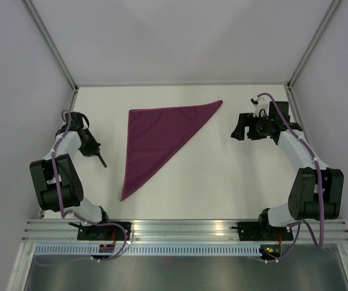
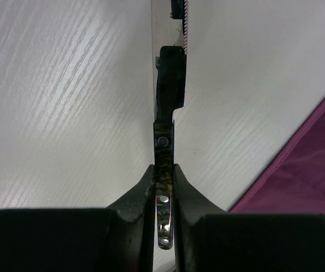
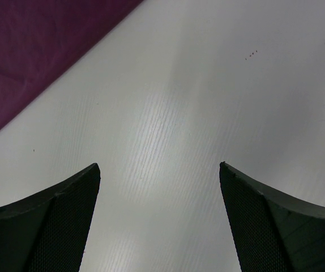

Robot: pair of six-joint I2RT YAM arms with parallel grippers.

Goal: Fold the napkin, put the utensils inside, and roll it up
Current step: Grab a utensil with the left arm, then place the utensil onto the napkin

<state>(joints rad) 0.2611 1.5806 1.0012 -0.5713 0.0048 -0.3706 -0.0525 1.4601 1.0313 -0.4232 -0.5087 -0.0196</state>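
1. The left gripper [image 2: 163,170] is pinched shut on a knife [image 2: 163,146], clamping its dark, riveted handle. The serrated silvery blade points away from the wrist camera.
2. The left arm is folded at the elbow by the table's [image 1: 222,182] left edge, with its wrist angled towards the centre.
3. The right gripper [image 3: 159,167] has its fingers spread wide over bare table and holds nothing.
4. The right arm reaches up the right side, with its wrist turned left.
5. The napkin [image 1: 159,136], folded into a magenta-purple triangle, lies flat between the arms, apart from both grippers.

White table [image 1: 222,182] inside pale, possibly fabric walls [image 1: 162,36].
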